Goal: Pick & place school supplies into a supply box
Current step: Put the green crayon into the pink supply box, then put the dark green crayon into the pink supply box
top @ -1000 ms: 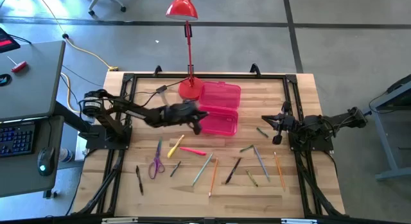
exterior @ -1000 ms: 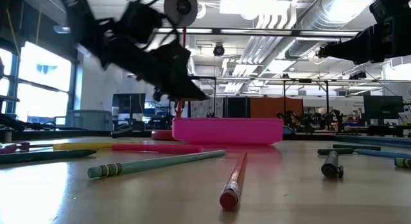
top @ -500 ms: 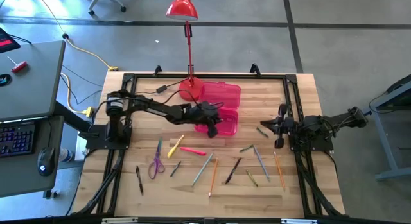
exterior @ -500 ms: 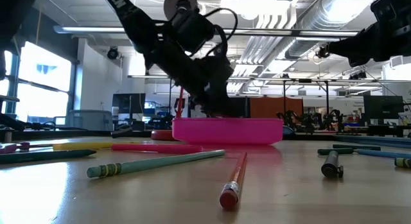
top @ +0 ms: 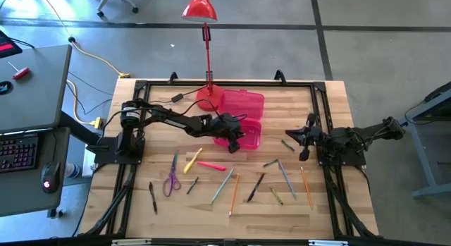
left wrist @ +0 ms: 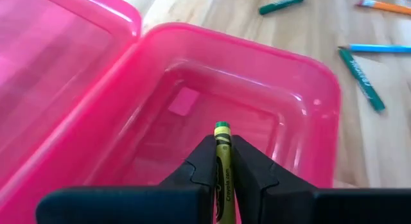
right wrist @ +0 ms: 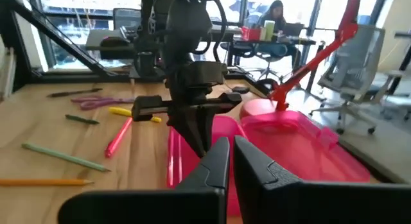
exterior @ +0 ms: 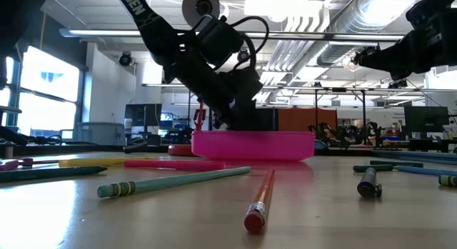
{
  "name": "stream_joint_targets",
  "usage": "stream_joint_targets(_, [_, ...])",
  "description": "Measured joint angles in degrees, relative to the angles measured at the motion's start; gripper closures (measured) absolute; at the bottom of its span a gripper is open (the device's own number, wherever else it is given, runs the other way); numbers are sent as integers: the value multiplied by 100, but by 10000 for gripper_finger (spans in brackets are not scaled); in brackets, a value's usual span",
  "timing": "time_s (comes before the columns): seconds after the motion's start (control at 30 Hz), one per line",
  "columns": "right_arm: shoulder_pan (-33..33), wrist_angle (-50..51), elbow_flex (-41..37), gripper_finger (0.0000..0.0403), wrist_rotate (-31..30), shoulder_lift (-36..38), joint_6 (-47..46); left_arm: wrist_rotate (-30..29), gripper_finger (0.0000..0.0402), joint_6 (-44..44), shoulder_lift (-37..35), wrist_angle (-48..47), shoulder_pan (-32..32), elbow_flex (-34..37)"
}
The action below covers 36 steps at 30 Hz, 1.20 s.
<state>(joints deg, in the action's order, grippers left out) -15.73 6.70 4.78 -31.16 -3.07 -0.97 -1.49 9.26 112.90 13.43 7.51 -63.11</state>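
The supply box (top: 248, 133) is a translucent pink case lying open, its lid (top: 242, 103) flat toward the far edge. My left gripper (top: 232, 135) hangs over the tray (left wrist: 321, 89), shut on a yellow-green pencil (left wrist: 222, 161). In the low view the left gripper (exterior: 230, 120) sits just above the box's rim (exterior: 253, 145). More supplies lie flat on the wood: purple scissors (top: 171, 182), a yellow marker (top: 192, 160), a pink marker (top: 211, 165) and several pencils (top: 234, 192). My right gripper (top: 304, 138) waits shut, right of the box. My left gripper pinches the yellow-green pencil between its two fingers (left wrist: 204, 161). The pencil lies along the fingers, and its green end (left wrist: 221, 127) sticks out past their tips. The fingers slant down from the table's left, holding the pencil clear above the tray floor.
A red desk lamp stands with its base (top: 208, 98) at the box's far left corner, its stem reaching beyond the table. A black frame rail (top: 225, 84) runs around the table. Bare wood lies between the box and the right gripper, apart from a green pencil (top: 288, 144).
My left gripper has moved toward the table's right, from beside the box's left end to over its tray, and come down toward the rim, keeping hold of the pencil. In the last half second it has barely shifted.
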Motion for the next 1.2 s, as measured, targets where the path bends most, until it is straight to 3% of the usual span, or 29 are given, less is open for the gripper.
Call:
stream_joint_targets(0.2, [0, 169, 0, 402, -485, -1, -427, 132, 332, -8, 0, -29, 0, 0])
stream_joint_targets(0.37, [0, 397, 0, 402, -533, -4, -410, 110, 332, -30, 0, 11, 0, 0])
stream_joint_targets(0.57, [0, 296, 4, 402, -537, -4, 103, 112, 329, -44, 0, 5, 0, 0])
stream_joint_targets(0.73, [0, -120, 4, 402, -536, -2, 508, 110, 279, -115, 0, 7, -1, 0])
stream_joint_targets(0.93, [0, 134, 4, 399, -279, -2, -359, 93, 219, -195, 0, 50, 0, 0])
stream_joint_targets(1.2, [0, 460, 15, 354, -520, -695, -1113, 95, 212, -151, -2, 94, 0, -429])
